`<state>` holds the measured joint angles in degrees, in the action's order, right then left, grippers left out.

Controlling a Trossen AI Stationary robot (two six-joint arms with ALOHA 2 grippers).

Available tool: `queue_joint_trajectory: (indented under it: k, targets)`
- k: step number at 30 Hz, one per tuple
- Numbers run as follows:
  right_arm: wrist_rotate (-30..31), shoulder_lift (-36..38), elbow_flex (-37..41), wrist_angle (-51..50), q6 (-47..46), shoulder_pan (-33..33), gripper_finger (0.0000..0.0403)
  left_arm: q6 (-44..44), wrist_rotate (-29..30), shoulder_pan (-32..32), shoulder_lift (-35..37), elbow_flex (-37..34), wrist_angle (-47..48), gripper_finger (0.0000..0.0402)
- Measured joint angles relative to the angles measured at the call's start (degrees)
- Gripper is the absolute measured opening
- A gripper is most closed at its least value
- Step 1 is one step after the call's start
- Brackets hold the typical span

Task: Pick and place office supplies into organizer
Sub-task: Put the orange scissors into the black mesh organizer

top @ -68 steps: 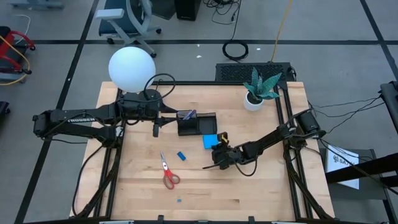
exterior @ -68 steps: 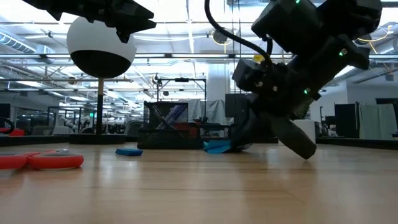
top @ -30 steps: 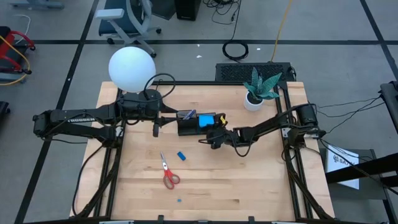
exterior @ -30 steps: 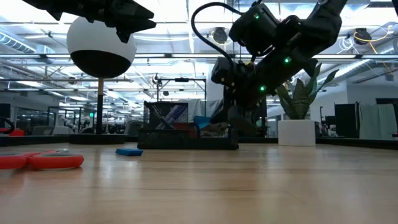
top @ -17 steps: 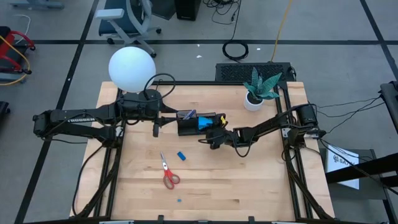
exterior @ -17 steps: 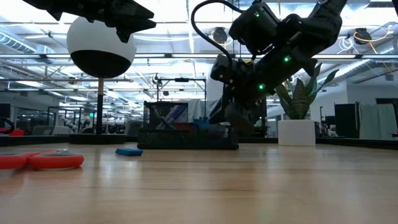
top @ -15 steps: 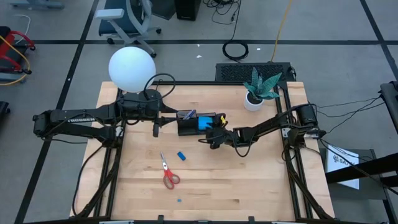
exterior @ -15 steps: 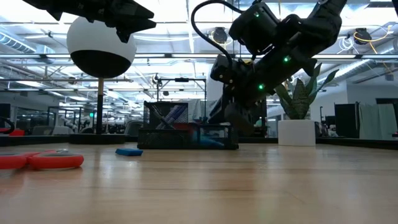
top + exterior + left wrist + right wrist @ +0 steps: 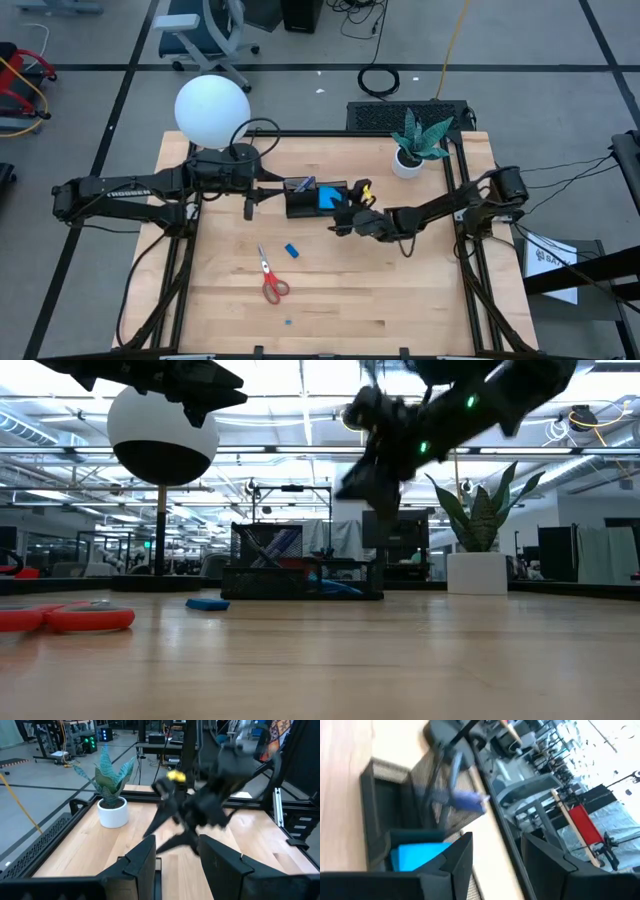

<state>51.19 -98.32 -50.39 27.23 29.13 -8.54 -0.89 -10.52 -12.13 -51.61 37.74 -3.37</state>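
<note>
The small black rectangular organizer tray (image 9: 316, 199) sits just above the centre of the high view on the pale wooden table (image 9: 420, 290), and the bright blue square note pad (image 9: 329, 198) lies in its lower section, toward the right end. In the taller section at the left, thin pens (image 9: 301, 184) lean at a slant. The right gripper (image 9: 341, 221) hangs just beside the tray's right end, a little below it in the frame, raised off the table in the low view – its two dark fingers (image 9: 458, 862) stand spread with nothing between them, the note pad showing beyond them in the right wrist view. The left gripper (image 9: 251, 207) waits left of the tray by the round black lamp base (image 9: 236, 156) under the white globe lamp (image 9: 211, 110); its fingers (image 9: 143, 865) are parted and empty. Lower in the high view, the red-handled scissors (image 9: 271, 281) lie left of centre, a small blue eraser (image 9: 291, 250) between them and the tray – all well apart from both grippers. A potted green plant in a white pot (image 9: 412, 148) stands at the upper right of the table.
</note>
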Motion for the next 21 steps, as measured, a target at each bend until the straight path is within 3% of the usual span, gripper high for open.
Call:
queue_joint_trajectory:
  k: [10,15,21]
  targets:
    - [-0.2,12.5,0.0,1.2,0.5,1.1,0.0152,3.3,-0.1,1.7,4.3,0.1,8.3,0.0159]
    - [-0.3,18.3,0.0,1.7,-0.8,2.9,0.0155,7.5,-0.1,5.6,4.4,0.1,8.3,0.0159]
    - [-0.4,23.6,0.0,0.9,-2.8,4.0,0.0155,6.5,0.0,11.3,4.4,0.1,11.0,0.0159]
